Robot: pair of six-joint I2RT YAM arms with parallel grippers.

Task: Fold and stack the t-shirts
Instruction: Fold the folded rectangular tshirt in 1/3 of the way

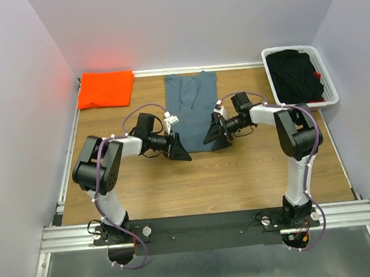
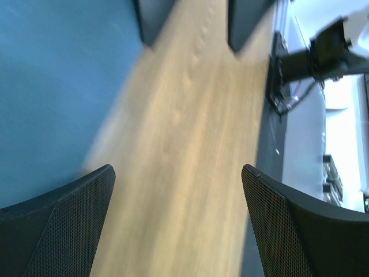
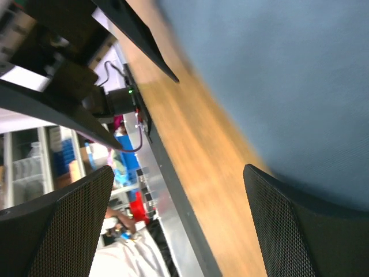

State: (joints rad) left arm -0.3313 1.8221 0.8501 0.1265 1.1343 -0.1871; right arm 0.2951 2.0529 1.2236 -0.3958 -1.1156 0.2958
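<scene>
**A:** Where are the t-shirts?

**B:** The slate blue-grey t-shirt (image 1: 192, 102) lies flat on the wooden surface (image 1: 252, 172). It is a long narrow shape running from the far edge toward the middle. The orange t-shirt (image 1: 106, 89) lies folded in the far left corner, well apart from the grey one.

**A:** And the two arms?

**B:** Both reach in toward the near end of the grey shirt and face each other across it. The left tool (image 1: 181, 150) sits at the shirt's near left corner. The right tool (image 1: 214, 139) sits at its near right corner.

**A:** Is either one grasping anything?

**B:** No. Both are released, jaws spread wide, with nothing between them.

**A:** Are they touching the cloth?

**B:** From above I cannot tell. In the left wrist view the blue cloth fills the left side, and bare wood runs between the mesh-faced fingers (image 2: 63, 225). In the right wrist view the cloth fills the upper right, and a strip of wood shows between that tool's fingers (image 3: 288, 225).

**A:** Anything else out there?

**B:** A white basket (image 1: 330, 79) stands in the far right corner with dark cloth (image 1: 295, 75) heaped inside it.
</scene>
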